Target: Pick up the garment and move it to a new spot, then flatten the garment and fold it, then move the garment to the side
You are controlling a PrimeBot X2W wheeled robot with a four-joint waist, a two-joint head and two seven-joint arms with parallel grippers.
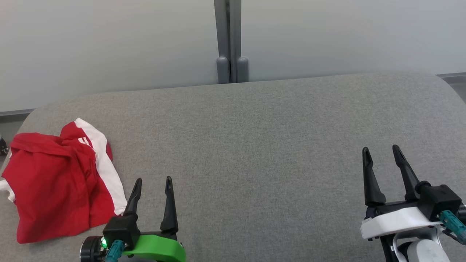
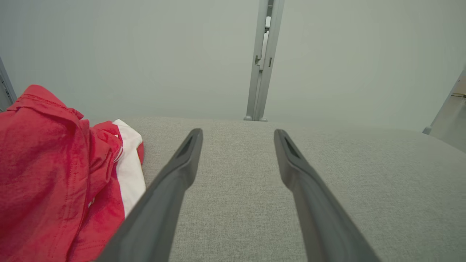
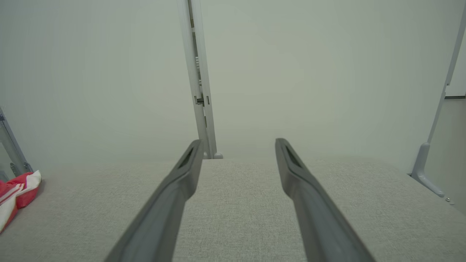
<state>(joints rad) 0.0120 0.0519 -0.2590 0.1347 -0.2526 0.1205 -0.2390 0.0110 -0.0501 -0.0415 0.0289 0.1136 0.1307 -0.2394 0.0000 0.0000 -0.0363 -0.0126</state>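
Pickup pending: garment (image 1: 60,182) crumpled at nine o'clock, untouched. Both spread wide, empty: left gripper (image 1: 153,179) just beside it, right gripper (image 1: 380,148) well apart. Next, likely: left reaches toward nine.

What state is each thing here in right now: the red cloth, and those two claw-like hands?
garment: crumpled in a heap, unfolded, lying at the left end of the grey padded surface
left gripper: open, nothing between its fingers, close beside the garment
right gripper: open, nothing between its fingers, over bare surface far from the garment
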